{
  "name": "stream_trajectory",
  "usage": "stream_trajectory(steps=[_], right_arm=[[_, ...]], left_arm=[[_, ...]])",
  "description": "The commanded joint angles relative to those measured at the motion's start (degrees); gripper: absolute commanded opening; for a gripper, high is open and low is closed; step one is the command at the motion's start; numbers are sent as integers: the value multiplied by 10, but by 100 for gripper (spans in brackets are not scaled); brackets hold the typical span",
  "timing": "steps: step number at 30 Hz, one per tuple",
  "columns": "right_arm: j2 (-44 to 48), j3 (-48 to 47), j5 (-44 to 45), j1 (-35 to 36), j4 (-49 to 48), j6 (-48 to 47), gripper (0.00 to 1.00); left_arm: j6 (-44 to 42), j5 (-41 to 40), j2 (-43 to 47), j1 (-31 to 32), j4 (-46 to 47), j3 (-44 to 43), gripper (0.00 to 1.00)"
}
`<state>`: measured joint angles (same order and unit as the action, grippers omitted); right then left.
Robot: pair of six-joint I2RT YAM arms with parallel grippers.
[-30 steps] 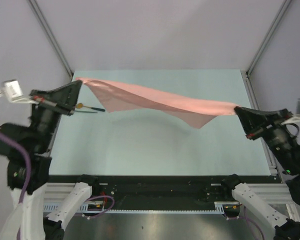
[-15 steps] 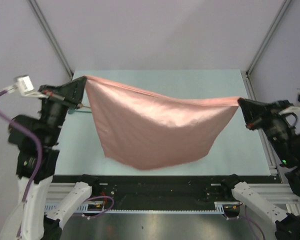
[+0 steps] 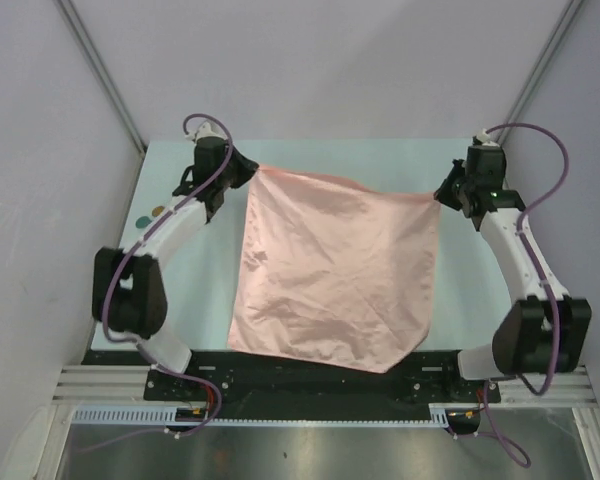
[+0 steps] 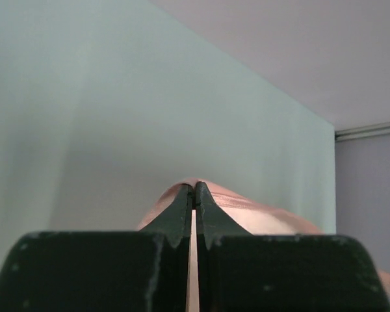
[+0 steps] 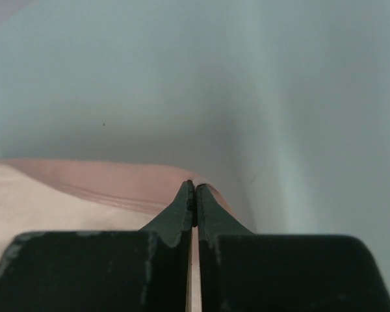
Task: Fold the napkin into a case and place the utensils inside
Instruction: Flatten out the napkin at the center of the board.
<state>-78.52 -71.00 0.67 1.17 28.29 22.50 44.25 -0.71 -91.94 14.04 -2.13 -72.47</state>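
Gripping the napkin (image 3: 330,270) by its far corners, left jaws and right jaws clamped on cloth. Spreads nearward from both over the counter (image 3: 467,305), held edge spanning between.

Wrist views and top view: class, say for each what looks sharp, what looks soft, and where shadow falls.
Top external: even light, motion blur on the arms, napkin creases crisp. Left wrist: left gripper dark in the foreground, napkin behind it soft. Right wrist: right gripper equally dark, hem line readable, grey shadow on the table beyond.
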Motion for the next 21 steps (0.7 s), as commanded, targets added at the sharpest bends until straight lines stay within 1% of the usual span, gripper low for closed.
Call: stream_trajectory(steps=[1, 2, 5, 7, 10, 13, 14, 15, 18, 19, 21], right_arm=[[-96, -40, -97, -8, -134, -6, 0], [-142, -57, -102, -8, -142, -7, 0], [-207, -81, -158, -7, -164, -13, 0], [-228, -82, -174, -7, -198, -14, 0], [-275, -105, -171, -28, -195, -12, 0], [-317, -134, -215, -31, -206, 4, 0], [-323, -142, -249, -30, -209, 17, 0], [-328, -152, -265, -27, -216, 25, 0], [-328, -150, -292, -15, -235, 46, 0], [-316, -137, -302, -13, -247, 52, 0], [-293, -111, -323, -13, -303, 84, 0]], left_arm=[[23, 57, -115, -9, 111, -76, 0], [29, 55, -132, -10, 115, -83, 0], [33, 60, -177, -21, 133, -95, 0], [36, 54, -188, -30, 143, -87, 0], [21, 61, -209, -38, 137, -110, 0], [26, 61, -214, -52, 141, -110, 0], [28, 57, -203, -57, 143, -102, 0], [27, 53, -197, -67, 143, -100, 0], [12, 48, -178, -87, 131, -104, 0], [8, 48, -171, -90, 123, -105, 0], [-2, 48, -140, -95, 125, -95, 0]])
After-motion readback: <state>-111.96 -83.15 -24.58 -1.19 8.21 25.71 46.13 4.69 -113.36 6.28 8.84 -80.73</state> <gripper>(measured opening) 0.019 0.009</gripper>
